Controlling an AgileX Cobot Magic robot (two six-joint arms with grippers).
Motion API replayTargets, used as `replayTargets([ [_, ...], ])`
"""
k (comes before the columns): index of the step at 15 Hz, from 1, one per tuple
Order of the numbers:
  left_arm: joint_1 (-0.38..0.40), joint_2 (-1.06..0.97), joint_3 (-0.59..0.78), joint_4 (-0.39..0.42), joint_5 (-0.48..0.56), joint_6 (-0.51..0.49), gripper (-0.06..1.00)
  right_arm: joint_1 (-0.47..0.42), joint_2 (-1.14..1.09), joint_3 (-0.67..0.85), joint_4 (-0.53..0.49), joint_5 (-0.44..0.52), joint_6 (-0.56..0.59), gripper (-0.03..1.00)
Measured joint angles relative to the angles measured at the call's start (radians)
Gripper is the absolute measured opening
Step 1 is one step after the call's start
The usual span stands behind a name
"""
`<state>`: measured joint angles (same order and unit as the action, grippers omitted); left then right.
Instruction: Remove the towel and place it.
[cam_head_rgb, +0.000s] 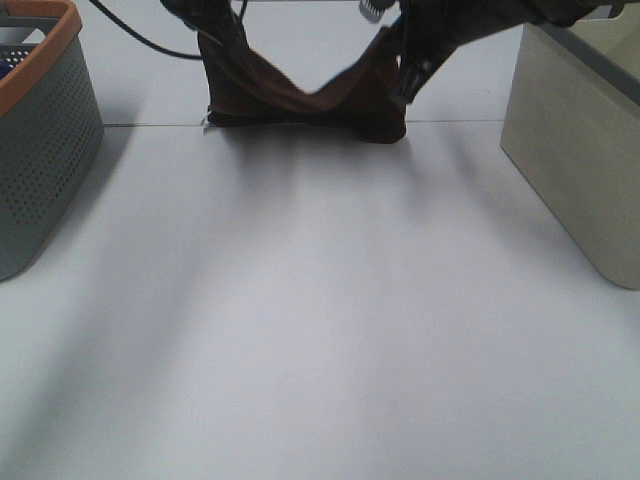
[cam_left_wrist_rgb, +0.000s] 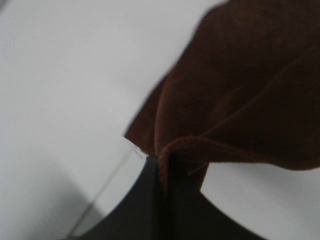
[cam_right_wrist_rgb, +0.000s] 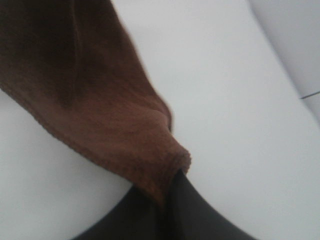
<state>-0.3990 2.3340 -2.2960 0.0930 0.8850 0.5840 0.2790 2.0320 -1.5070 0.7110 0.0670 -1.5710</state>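
The maroon towel (cam_head_rgb: 300, 100) hangs at the far end of the white table (cam_head_rgb: 320, 320), sagging in the middle, and its lower edge looks to touch the surface. The left gripper (cam_head_rgb: 225, 45) and right gripper (cam_head_rgb: 405, 85) each pinch an upper corner. A grey perforated basket (cam_head_rgb: 50, 150) stands well to the left and a beige bin (cam_head_rgb: 570, 150) well to the right.

White tabletop between two bins

Showed a plain white table (cam_head_rgb: 320, 330) filling the high view, crossed near its far side by a thin dark seam (cam_head_rgb: 150, 125). Held a grey perforated basket (cam_head_rgb: 40, 160) with an orange rim at the left edge and a beige bin (cam_head_rgb: 570, 160) with a grey rim at the right, well apart. Was lit softly, with broad blurred shadows stretching toward the near edge.
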Motion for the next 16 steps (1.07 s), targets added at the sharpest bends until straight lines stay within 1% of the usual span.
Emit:
replayTargets([
  [1,-0.023,-0.001,0.025,-0.051,0.161,0.023,0.00,0.000,-0.043,0.083,-0.001,0.134,-0.004,0.00],
  [2,-0.025,-0.001,0.027,-0.063,0.197,0.026,0.00,0.000,-0.056,0.096,-0.002,0.169,0.001,0.00],
  [3,-0.026,-0.001,0.035,-0.083,0.281,0.034,0.00,0.000,-0.085,0.121,-0.006,0.234,0.019,0.00],
  [4,-0.024,-0.001,0.042,-0.093,0.315,0.042,0.00,0.000,-0.105,0.137,-0.011,0.298,0.066,0.00],
  [6,-0.020,-0.008,0.069,-0.150,0.327,0.088,0.00,0.000,-0.118,0.146,-0.065,0.457,0.215,0.00],
  [8,-0.020,-0.020,0.149,-0.213,0.327,0.139,0.00,0.000,-0.123,0.148,-0.199,0.622,0.367,0.00],
  [9,-0.020,-0.029,0.202,-0.220,0.329,0.146,0.00,0.000,-0.123,0.148,-0.283,0.695,0.443,0.00],
  [10,-0.020,-0.037,0.257,-0.220,0.329,0.150,0.00,0.000,-0.123,0.148,-0.345,0.751,0.505,0.00],
  [12,-0.020,-0.052,0.327,-0.221,0.331,0.152,0.00,0.000,-0.123,0.148,-0.379,0.794,0.560,0.00],
  [13,-0.020,-0.074,0.407,-0.247,0.331,0.161,0.00,0.000,-0.112,0.148,-0.380,0.844,0.584,0.00],
  [15,-0.020,-0.098,0.504,-0.284,0.331,0.197,0.00,0.000,-0.086,0.148,-0.379,0.933,0.607,0.00],
  [16,-0.021,-0.104,0.555,-0.295,0.331,0.225,0.00,0.000,-0.073,0.148,-0.369,0.963,0.611,0.00],
])
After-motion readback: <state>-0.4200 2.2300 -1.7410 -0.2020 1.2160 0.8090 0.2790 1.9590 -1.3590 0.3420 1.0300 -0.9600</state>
